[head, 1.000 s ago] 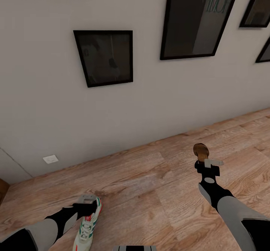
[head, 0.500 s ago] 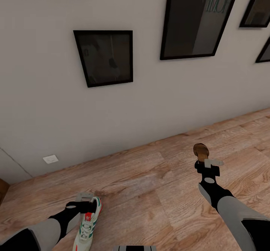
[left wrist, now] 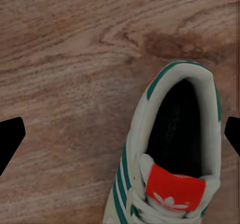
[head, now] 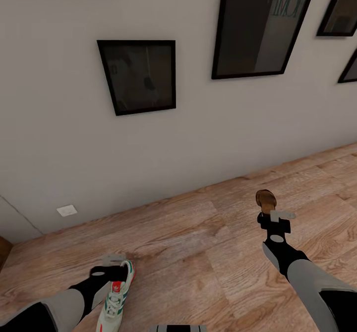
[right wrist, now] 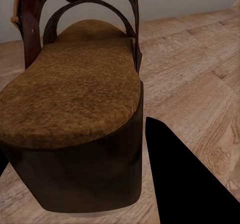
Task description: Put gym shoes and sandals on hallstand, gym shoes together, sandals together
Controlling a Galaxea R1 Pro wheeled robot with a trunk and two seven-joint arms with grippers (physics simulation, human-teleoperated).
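Observation:
One gym shoe [head: 116, 295], white with green stripes and a red tongue, lies on the corridor floor [head: 198, 252] at the lower left of the head view. My left gripper [head: 111, 267] hovers open just above its heel end. In the left wrist view the shoe's heel opening [left wrist: 177, 129] lies between the two widely spread black fingertips [left wrist: 10, 139] of the left gripper [left wrist: 120, 136]. My right gripper [head: 275, 218] is shut on a brown sandal [head: 266, 199] and holds it above the floor. Up close, the sandal [right wrist: 75, 93] rests against a black finger [right wrist: 185, 179]. The hallstand is out of view.
A pale wall [head: 198, 124] rises right behind the strip of floor, with several black-framed pictures [head: 139, 77] on it and a white outlet plate [head: 67, 210] low down. A brown edge [head: 3, 250] shows at the far left.
My left gripper has turned slightly and dropped a little closer to the gym shoe's heel. The right arm and the sandal have not moved.

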